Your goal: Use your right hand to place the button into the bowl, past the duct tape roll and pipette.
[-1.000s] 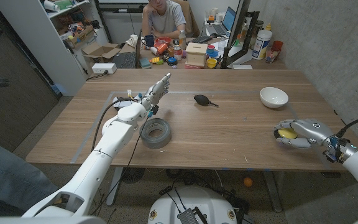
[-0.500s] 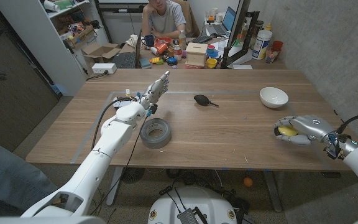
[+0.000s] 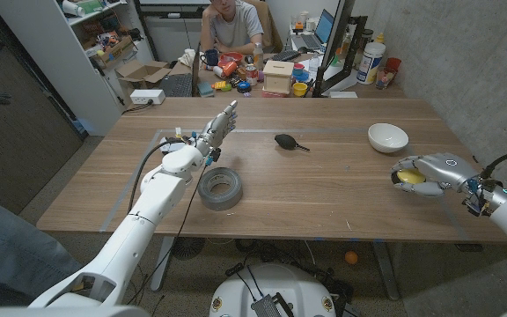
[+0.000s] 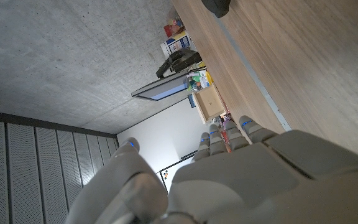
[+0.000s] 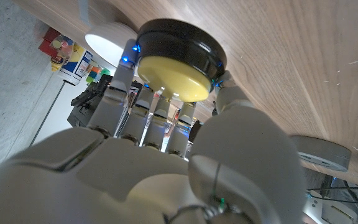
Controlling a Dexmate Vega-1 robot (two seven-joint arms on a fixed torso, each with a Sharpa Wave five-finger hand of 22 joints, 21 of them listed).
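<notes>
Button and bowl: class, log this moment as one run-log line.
right hand: holds button | bowl: empty, beyond hand | left hand: open, holding nothing | tape roll, pipette: untouched

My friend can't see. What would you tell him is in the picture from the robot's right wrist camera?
The robot's right hand grips a button with a black base and a yellow top, held just off the wooden table. A white bowl sits beyond the fingertips, and a grey duct tape roll lies farther off on the table.
</notes>
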